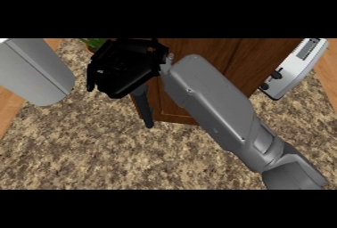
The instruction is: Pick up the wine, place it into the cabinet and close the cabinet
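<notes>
At the far left a grey box-like object stands on the bench. The bench top is speckled brown stone, with a strip of light wood showing past its left edge. Near the bench's back edge a bit of green plant [95,43] peeks out, mostly hidden behind the right hand [125,69]. That black hand hangs over the back of the bench, fingers curled round a dark thing; a slim dark neck, seemingly the wine [145,111], sticks down from below the hand. No label or writing can be read on it. Just right of the hand stands the cabinet [223,58], dark brown wood, at the back middle of the bench; whether its door is open cannot be told. The right forearm [223,116] crosses in front of it. At the back right corner sits a silver toaster [293,69], tilted, with dark knobs and no legible writing.
</notes>
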Motion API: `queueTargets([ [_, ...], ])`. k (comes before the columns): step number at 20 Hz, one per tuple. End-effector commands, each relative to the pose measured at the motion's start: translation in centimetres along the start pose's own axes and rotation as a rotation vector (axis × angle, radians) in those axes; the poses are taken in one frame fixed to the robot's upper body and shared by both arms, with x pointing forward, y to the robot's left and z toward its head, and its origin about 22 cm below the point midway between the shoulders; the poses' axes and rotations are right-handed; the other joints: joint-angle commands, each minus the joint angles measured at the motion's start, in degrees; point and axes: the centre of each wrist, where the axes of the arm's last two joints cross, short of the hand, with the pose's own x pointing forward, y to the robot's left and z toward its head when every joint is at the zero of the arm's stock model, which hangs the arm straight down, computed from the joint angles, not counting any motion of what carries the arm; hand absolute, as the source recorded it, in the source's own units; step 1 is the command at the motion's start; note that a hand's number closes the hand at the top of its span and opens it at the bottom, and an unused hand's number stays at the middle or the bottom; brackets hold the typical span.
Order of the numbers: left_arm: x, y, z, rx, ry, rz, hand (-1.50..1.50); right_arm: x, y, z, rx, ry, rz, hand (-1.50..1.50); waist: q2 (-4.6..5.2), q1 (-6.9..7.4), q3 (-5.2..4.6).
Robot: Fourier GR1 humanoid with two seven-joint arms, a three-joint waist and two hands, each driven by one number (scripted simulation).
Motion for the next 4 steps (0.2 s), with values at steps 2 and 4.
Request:
queueTargets([
  [2, 0.0, -0.3, -0.4, -0.038, -0.01, 0.022, -1.5, 1.4, -5.7, 6.5, -0.355, -0.085, -0.007, 1.5, 1.91, -1.72, 1.46],
  [4, -0.1, -1.2, -0.7, -0.084, 0.012, 0.03, -1.5, 1.3, -5.9, 6.8, -0.368, -0.087, -0.015, 1.5, 1.83, -1.15, 1.54],
])
